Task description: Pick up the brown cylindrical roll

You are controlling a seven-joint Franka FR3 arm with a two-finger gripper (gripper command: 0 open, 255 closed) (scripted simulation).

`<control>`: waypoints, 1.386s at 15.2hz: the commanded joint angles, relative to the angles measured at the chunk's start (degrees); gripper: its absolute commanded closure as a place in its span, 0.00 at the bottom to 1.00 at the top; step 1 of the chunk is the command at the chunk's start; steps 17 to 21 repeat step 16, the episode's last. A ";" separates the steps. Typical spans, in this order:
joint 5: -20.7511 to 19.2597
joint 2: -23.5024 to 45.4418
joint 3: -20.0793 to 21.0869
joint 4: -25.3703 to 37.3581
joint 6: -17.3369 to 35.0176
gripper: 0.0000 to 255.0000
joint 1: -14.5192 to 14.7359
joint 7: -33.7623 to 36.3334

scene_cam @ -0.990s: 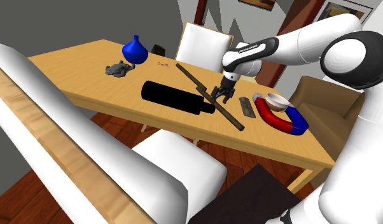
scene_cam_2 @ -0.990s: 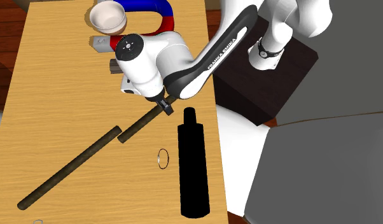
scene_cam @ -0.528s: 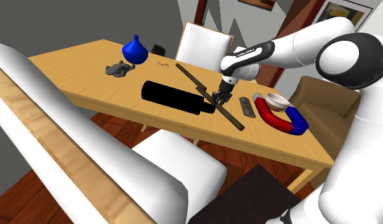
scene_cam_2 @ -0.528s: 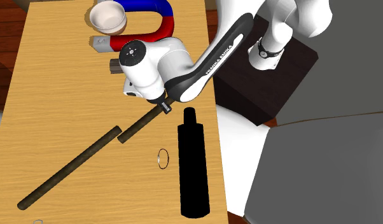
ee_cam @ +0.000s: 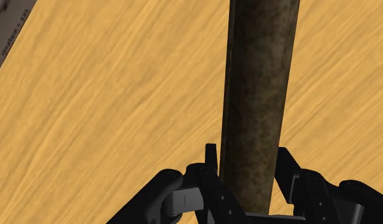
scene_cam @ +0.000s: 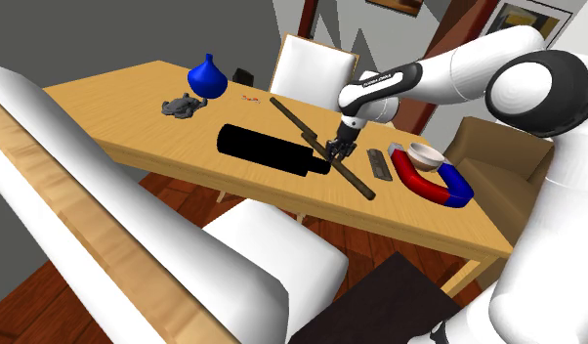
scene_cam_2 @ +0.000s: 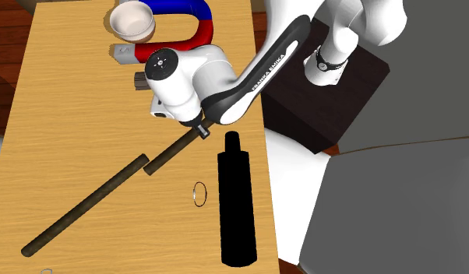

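Wide pale-wood counter (scene_cam: 126,117), grain streaking along it. On it lies a fat matte-black cylinder (scene_cam: 268,149) with a narrow neck. Just beside that neck is the brown roll (scene_cam_2: 172,152), a slim, straight rod with a mottled dark-brown surface, low on the counter. It sits nearly end to end with a longer brown rod (scene_cam_2: 85,206). The gripper (scene_cam: 338,151) is down around the roll's middle, and the fingers (ee_cam: 211,162) are pinched in narrow, clasping its flanks. Whether it's resting or barely raised, hard to say.

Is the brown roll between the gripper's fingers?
Yes, in the wrist view the gripper has a finger against each side of the brown roll.
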 commanded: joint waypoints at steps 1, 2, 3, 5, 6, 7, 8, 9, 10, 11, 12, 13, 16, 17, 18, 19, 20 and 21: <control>-0.25 -0.65 -0.12 0.34 -0.95 1.00 0.03 0.18; -0.40 -1.03 -0.18 0.62 -1.60 1.00 0.06 0.32; -0.55 -1.40 -0.23 0.90 -2.24 1.00 0.09 0.45; -0.84 -2.12 -0.33 1.51 -3.53 1.00 0.14 0.71; -0.97 -2.47 -0.38 1.83 -4.18 1.00 0.17 0.84; -1.11 -2.80 -0.43 2.16 -4.84 1.00 0.19 0.96; -1.24 -3.13 -0.47 2.51 -5.50 1.00 0.21 1.09; -1.37 -3.44 -0.51 2.87 -6.16 1.00 0.23 1.21; -1.49 -3.75 -0.55 3.24 -6.82 1.00 0.25 1.33; -1.61 -4.05 -0.58 3.63 -7.49 1.00 0.26 1.44; -1.72 -4.33 -0.62 4.03 -8.17 1.00 0.28 1.56; -1.83 -4.60 -0.65 4.45 -8.84 1.00 0.29 1.67; -1.96 -4.91 -0.68 4.94 -9.63 1.00 0.30 1.79; -1.96 -4.91 -0.68 4.94 -9.63 1.00 0.30 1.79; -1.96 -4.91 -0.68 4.94 -9.63 1.00 0.30 1.79; -1.96 -4.91 -0.68 4.94 -9.63 1.00 0.30 1.79; -1.96 -4.91 -0.68 4.94 -9.63 1.00 0.30 1.79; -1.96 -4.91 -0.68 4.94 -9.63 1.00 0.30 1.79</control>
